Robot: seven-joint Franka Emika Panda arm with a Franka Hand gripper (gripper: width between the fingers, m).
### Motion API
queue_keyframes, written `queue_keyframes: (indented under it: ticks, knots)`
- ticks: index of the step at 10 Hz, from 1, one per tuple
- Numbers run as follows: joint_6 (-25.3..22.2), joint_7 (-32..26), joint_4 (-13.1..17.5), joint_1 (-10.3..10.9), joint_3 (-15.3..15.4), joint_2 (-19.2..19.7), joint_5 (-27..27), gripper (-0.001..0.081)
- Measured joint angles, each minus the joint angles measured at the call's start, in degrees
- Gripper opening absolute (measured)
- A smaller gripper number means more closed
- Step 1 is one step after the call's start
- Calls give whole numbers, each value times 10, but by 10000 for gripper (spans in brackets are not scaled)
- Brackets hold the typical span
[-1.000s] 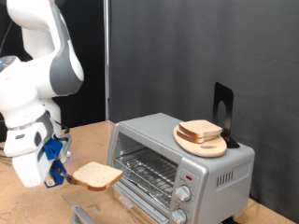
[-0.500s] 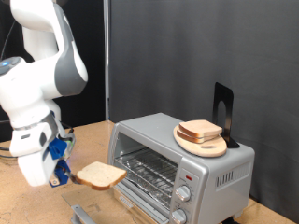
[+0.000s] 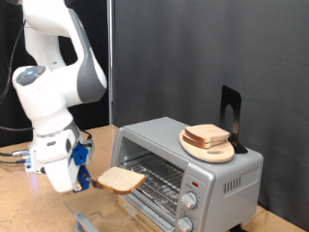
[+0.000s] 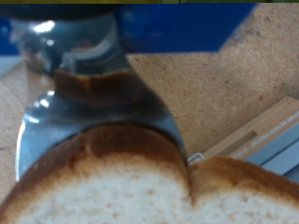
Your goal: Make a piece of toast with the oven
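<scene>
Half-hidden jaws clamping a spatula carrying toast (image 3: 121,179)

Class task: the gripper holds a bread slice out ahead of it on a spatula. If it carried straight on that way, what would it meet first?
Probably the oven: the gripper points its piece of toast at the open front, near the wire rack. Depth is uncertain from this view.

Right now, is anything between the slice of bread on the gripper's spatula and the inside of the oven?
Nothing visible. The gripper holds the piece of toast on a spatula just in front of the oven, whose door is down, leaving the wire rack exposed. More bread sits on a round board on top, out of the way.
</scene>
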Motion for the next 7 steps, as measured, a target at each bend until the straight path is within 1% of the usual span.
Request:
queue_keyframes:
  ticks: [3, 5, 7]
  knots:
    - [19, 13, -23, 11, 17, -15, 10, 269]
    - [28, 22, -33, 11, 24, -20, 9, 269]
    - [38, 41, -39, 11, 28, -20, -6, 269]
